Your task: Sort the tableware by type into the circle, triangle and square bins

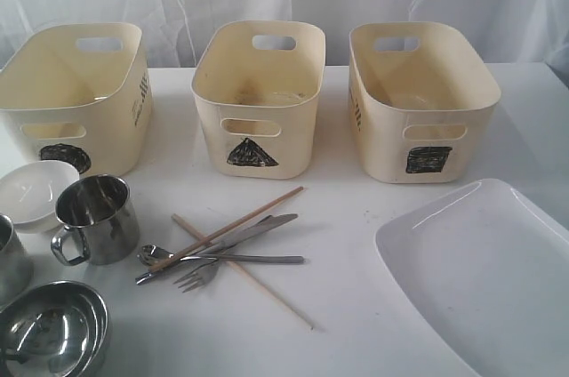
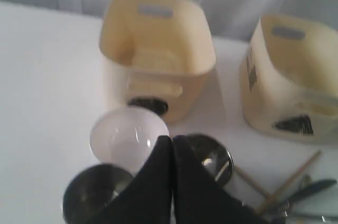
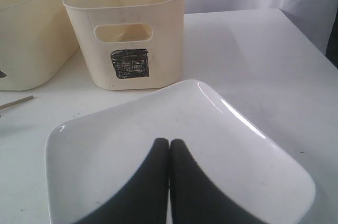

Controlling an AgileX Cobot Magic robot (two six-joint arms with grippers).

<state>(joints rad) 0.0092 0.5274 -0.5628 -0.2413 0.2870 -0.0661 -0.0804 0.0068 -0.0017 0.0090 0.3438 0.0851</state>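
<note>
My left gripper (image 2: 171, 139) and right gripper (image 3: 169, 142): jaws closed, holding nothing
Left above the mugs (image 2: 212, 156), right above the plate (image 3: 132, 123) by the table's (image 1: 356, 244) right edge

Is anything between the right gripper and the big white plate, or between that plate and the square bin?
Nothing visible. The right gripper hangs over the plate, and only bare table lies between plate and square bin.
</note>
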